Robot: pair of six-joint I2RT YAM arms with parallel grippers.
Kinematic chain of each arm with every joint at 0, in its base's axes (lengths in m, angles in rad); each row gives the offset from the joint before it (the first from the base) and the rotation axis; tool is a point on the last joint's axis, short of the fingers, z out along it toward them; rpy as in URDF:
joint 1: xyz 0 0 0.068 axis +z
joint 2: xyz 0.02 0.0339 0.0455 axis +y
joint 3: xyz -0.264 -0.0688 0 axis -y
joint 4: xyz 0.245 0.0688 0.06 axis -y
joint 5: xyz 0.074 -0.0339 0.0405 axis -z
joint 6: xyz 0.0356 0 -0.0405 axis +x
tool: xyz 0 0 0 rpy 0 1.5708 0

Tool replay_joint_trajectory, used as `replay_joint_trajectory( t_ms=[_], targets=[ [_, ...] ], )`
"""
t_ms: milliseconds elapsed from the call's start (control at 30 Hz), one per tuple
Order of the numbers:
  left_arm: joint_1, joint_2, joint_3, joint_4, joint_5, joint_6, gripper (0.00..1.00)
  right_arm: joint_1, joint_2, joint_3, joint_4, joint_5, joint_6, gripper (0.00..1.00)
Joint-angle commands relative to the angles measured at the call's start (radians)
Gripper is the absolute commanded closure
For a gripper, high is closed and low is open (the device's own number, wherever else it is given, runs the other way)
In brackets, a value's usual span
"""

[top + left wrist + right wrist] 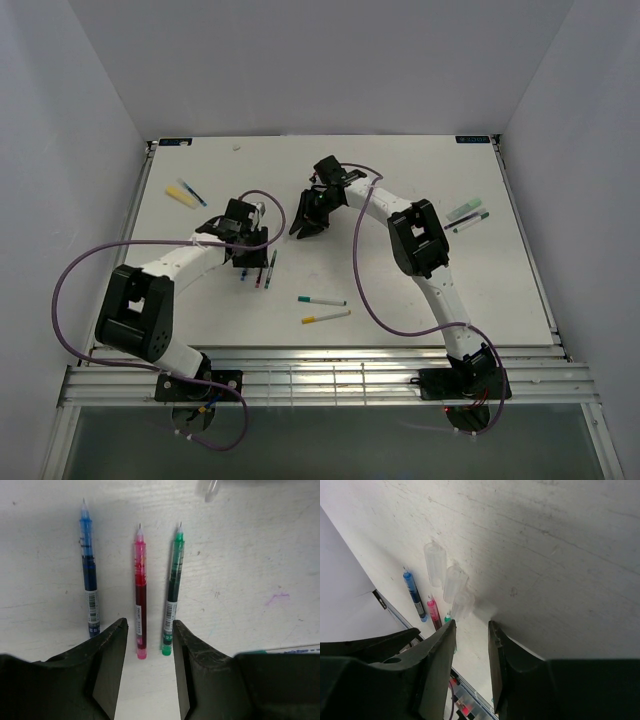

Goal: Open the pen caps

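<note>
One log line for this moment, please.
left gripper: open, empty, by three uncapped pens | right gripper: open, empty, by three clear caps lying loose

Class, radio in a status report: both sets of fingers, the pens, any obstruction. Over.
Left fingers open, empty, over red pen. Right fingers open, empty, near three clear caps. Blue pen, green pen, red pen all uncapped. Nothing blocking.

White table at centre, hemmed by plain pale walls at left, top and right; ribbed metal rails along lower edge.
</note>
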Motion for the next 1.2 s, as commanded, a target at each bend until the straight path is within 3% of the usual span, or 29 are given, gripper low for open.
replay_joint_trajectory(
  t_ms=[0,200,433,567,833,1167],
  targets=[
    [0.004,-0.054,0.089,-0.024,-0.001,-0.006,0.48,-0.002,-0.018,0.017,-0.013,0.026,-0.019,0.61],
    [0.004,-0.031,0.243,-0.094,-0.018,-0.036,0.45,-0.013,-0.118,-0.034,-0.014,0.030,-0.071,0.60],
    [0.028,0.127,0.516,-0.255,-0.320,-0.139,0.45,-0.031,-0.323,-0.155,-0.085,0.088,-0.187,0.60],
    [0.111,0.234,0.662,-0.324,-0.411,-0.241,0.45,-0.031,-0.489,-0.319,-0.123,0.134,-0.261,0.60],
    [0.307,0.461,0.902,-0.372,-0.446,-0.340,0.45,-0.031,-0.731,-0.676,-0.039,0.108,-0.298,0.59],
    [0.442,0.694,1.158,-0.363,-0.405,-0.334,0.44,-0.031,-0.765,-0.776,-0.027,0.104,-0.356,0.59]
  ],
)
